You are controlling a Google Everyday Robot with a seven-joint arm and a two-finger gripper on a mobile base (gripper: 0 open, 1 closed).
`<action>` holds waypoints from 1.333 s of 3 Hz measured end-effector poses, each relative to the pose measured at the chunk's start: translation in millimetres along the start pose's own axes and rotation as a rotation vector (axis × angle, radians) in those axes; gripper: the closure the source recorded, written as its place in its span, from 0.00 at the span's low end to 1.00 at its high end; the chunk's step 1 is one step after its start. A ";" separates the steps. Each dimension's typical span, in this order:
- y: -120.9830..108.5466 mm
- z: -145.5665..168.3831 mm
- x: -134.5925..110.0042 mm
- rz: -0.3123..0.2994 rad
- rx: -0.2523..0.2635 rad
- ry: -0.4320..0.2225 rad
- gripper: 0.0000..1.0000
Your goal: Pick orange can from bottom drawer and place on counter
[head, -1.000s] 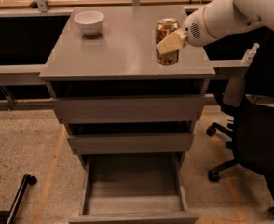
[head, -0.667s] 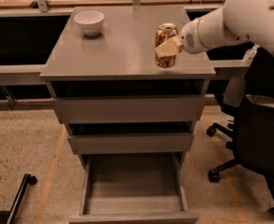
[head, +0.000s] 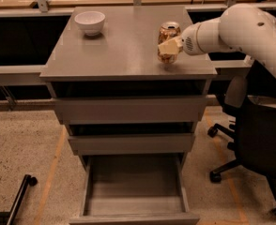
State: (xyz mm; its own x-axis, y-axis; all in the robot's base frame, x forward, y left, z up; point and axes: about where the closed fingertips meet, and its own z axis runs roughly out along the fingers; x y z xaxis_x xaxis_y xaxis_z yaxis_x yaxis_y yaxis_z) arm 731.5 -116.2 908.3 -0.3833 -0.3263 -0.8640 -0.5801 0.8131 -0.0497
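Nearest, the plain grey bottom drawer (head: 135, 189) stands pulled open, its flat floor bare. Above it sit two wider grey drawer fronts (head: 131, 109). On the broad grey counter (head: 114, 50), the small orange-brown metal can (head: 169, 31) stands upright near the right front edge. The cream two-finger gripper (head: 169, 46), reaching in from the right, is opening around the can. A round white bowl (head: 90, 22) rests at the far left.

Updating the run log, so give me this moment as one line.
gripper: at orange can | orange can: upright, counter right front | bottom drawer: open, no can inside | white bowl: counter back left
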 end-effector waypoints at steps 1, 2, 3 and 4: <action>-11.2 13.4 -1.7 -0.003 0.001 -0.035 0.59; -16.1 23.1 -0.7 0.004 -0.009 -0.054 0.36; -14.8 25.8 -0.1 0.005 -0.014 -0.054 0.13; -13.3 27.7 0.3 0.004 -0.017 -0.053 0.00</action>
State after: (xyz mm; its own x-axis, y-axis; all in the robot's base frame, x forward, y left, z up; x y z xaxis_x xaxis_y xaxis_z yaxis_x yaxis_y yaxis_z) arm 759.1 -113.7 894.8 -0.3475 -0.2965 -0.8896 -0.5908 0.8059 -0.0378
